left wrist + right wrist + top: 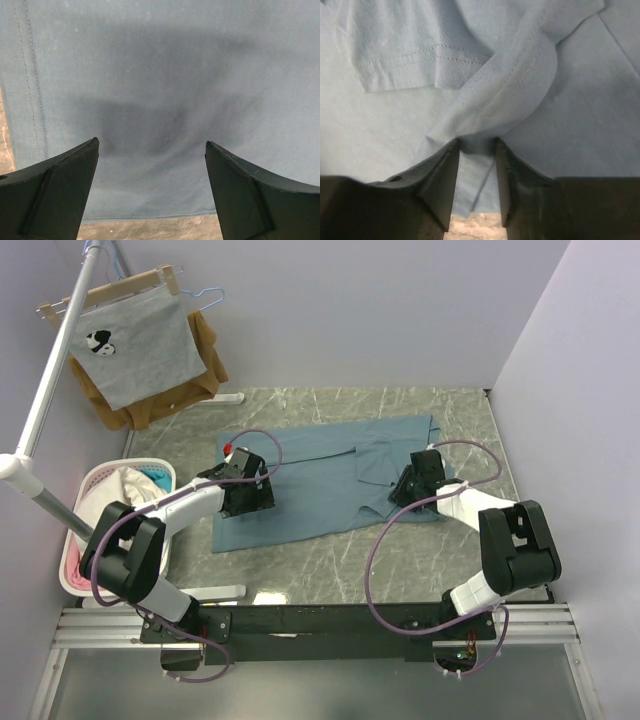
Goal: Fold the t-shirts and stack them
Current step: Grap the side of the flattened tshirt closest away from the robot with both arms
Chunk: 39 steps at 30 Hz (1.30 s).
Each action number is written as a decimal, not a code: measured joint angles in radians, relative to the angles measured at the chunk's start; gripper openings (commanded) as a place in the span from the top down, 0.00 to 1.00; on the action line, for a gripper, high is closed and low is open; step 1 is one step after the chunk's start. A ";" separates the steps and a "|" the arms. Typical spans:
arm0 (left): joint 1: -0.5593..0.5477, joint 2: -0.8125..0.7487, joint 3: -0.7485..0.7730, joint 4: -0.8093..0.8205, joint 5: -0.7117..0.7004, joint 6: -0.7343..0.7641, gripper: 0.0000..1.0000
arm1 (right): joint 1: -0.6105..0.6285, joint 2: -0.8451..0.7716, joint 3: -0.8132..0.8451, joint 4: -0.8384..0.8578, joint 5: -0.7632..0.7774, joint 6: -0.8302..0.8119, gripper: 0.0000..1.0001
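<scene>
A large dusty teal-blue t-shirt [320, 480] lies spread on the marbled table, its right part folded over into creased layers. My left gripper [245, 490] hovers low over the shirt's left part near the front hem. In the left wrist view its jaws [151, 142] stand wide open above flat cloth [165, 75] with nothing between them. My right gripper [412, 485] is down on the folded right part. In the right wrist view its fingers [476, 140] are drawn in on a raised fold of the shirt [510, 85], which puckers at the tips.
A white laundry basket [85, 490] holding more garments stands at the left, beside the left arm. A grey printed shirt [140, 350] and a brown garment [205, 350] hang on a rack at the back left; its white pole [50, 380] slants down. Walls close the back and right.
</scene>
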 measured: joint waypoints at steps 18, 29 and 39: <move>-0.016 -0.066 -0.060 -0.045 -0.022 -0.039 0.08 | 0.000 -0.258 -0.079 -0.037 0.008 -0.002 1.00; -0.154 -0.273 -0.172 -0.185 -0.101 -0.301 0.07 | 0.000 -0.262 -0.072 -0.057 -0.013 -0.032 1.00; -0.142 -0.277 -0.209 -0.296 -0.284 -0.531 0.01 | 0.000 -0.209 -0.061 -0.057 -0.075 -0.068 1.00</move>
